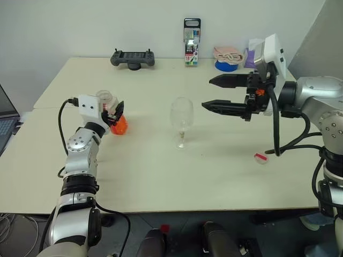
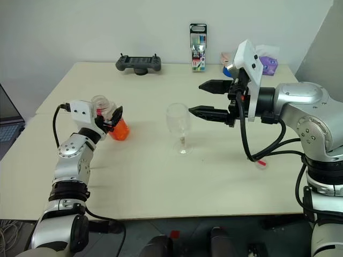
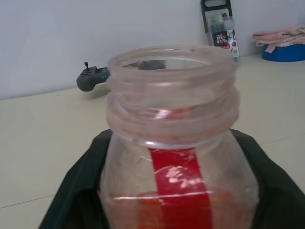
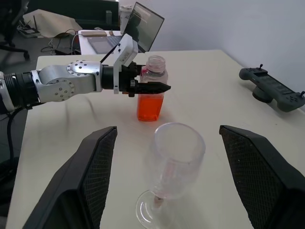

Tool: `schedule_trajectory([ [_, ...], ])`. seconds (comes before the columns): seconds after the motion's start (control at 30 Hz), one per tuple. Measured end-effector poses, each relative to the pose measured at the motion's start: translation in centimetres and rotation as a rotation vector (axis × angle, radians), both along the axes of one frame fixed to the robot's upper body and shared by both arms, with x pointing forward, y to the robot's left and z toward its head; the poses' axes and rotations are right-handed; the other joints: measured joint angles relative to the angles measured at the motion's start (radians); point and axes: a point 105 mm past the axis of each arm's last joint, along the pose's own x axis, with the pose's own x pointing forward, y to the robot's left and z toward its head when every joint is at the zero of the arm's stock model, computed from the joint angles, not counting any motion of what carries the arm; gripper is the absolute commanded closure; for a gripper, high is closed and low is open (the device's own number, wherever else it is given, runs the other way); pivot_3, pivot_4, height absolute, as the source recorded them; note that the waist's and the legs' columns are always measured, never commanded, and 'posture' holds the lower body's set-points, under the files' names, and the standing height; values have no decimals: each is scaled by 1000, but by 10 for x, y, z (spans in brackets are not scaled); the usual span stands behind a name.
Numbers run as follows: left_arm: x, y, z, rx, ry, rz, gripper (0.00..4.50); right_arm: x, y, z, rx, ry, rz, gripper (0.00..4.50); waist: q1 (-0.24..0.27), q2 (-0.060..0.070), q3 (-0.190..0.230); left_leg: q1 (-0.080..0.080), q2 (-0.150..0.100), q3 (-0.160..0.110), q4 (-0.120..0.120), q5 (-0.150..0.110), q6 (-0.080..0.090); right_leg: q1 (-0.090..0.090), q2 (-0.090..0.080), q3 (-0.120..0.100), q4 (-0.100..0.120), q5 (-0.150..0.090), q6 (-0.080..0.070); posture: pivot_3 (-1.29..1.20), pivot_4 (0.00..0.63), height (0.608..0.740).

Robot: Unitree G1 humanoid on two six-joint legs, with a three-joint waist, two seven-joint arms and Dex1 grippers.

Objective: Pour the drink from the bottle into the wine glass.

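Note:
The bottle (image 4: 151,76) stands upright on the left part of the table, its mouth uncapped and a red band below the neck. The orange drink (image 1: 120,126) fills its lower part. My left gripper (image 1: 116,112) is shut on the bottle, one black finger (image 3: 78,191) pressed against each side. The wine glass (image 1: 181,113) stands upright in the middle of the table, and I see no liquid in it. To its right, above the table, my right gripper (image 1: 207,93) hangs open, pointing at the glass with nothing between its fingers.
A small pinkish cap (image 1: 261,158) lies on the table at the right. Along the far edge stand a black game controller (image 1: 133,58), a tall marker pack (image 1: 192,43) and a blue bowl (image 1: 226,66) with a pink cloth. A laptop (image 1: 5,123) sits at the left.

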Motion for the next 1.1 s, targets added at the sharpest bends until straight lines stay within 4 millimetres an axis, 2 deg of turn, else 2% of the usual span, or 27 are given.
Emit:
schedule_trajectory([
  [0.07, 1, -1, 0, 0, 2, -6, 2719, 1, 0, -1, -3, -6, -16, 815, 0, 0, 0, 0, 0, 0, 0, 0, 0, 0, 0, 0, 0, 0, 0, 0, 150, 740],
  [0.17, 2, -3, 1, 8, 4, -22, 2720, 4, -7, -12, 0, 12, -66, 815, 0, 0, 0, 0, 0, 0, 0, 0, 0, 0, 0, 0, 0, 0, 0, 0, 150, 740],
  [0.27, 7, -20, 18, 57, -16, -92, 2721, 7, -36, -42, 62, 98, -186, 815, 14, -3, 0, -5, -1, -4, 2, 0, 0, -2, 0, -4, -1, 3, -3, 0, 150, 740],
  [0.3, 10, -31, 28, 96, -31, -132, 2721, 5, -46, -52, 86, 117, -227, 815, 23, -3, 0, -7, -1, -5, 2, 0, 0, -2, -1, -4, -1, 3, -3, 0, 150, 740],
  [0.37, 12, -51, 48, 185, -74, -205, 2722, -5, -52, -65, 140, 126, -263, 815, 30, -3, 0, -8, -2, -5, 2, 0, 0, -2, -1, -5, -1, 4, -3, 0, 150, 740],
  [0.43, 13, -75, 74, 268, -139, -277, 2722, -11, -47, -67, 161, 59, -292, 815, 28, -3, 0, -8, -2, -4, 2, 0, 0, -3, -1, -3, -1, 4, -3, 0, 150, 740],
  [0.47, 13, -77, 76, 276, -147, -284, 2722, -11, -46, -66, 161, 50, -296, 815, 28, -3, 0, -8, -2, -3, 2, 0, 0, -3, -1, -3, -1, 4, -2, 0, 150, 740],
  [0.5, 11, -93, 92, 338, -207, -333, 2731, -15, -41, -62, 160, -32, -317, 815, 24, -3, 0, -6, -2, -3, 2, 0, 0, -3, -1, -2, -1, 1, 2, 0, 150, 740],
  [0.53, 7, -109, 100, 409, -259, -380, 2734, -19, -40, -63, 166, -86, -345, 815, 11, -3, 0, -3, -1, 0, 1, 0, 0, -2, 0, 0, -1, 1, 3, 0, 150, 740],
  [0.57, 7, -119, 97, 482, -277, -418, 2734, -24, -40, -72, 183, -96, -382, 815, 10, -3, 0, -3, 0, -1, 0, 0, 0, -1, 1, -1, -1, 1, 3, 0, 150, 740],
  [0.63, 8, -127, 91, 544, -287, -454, 2734, -29, -39, -85, 197, -94, -424, 815, 5, -3, 0, -2, 1, -1, 1, 0, 0, -2, 2, 0, 0, 1, 3, 0, 150, 740],
  [0.8, 9, -136, 88, 641, -332, -500, 2734, -40, -41, -83, 213, -172, -470, 815, -3, -3, 0, -2, 0, 0, 2, 0, 0, -1, 1, 1, 0, 1, 3, 0, 150, 740],
  [0.93, 7, -139, 92, 702, -399, -520, 2734, -54, -54, -98, 203, -140, -530, 815, 0, -3, 0, -3, 0, 0, 2, 0, 0, -1, 1, 1, 0, 1, 3, 0, 150, 740],
  [1.1, 3, -145, 82, 787, -435, -559, 2734, -59, -57, -91, 207, -186, -557, 815, -2, -3, 0, -1, -1, 0, 2, 0, 0, 0, 1, 1, 1, 1, 3, 0, 150, 740],
])
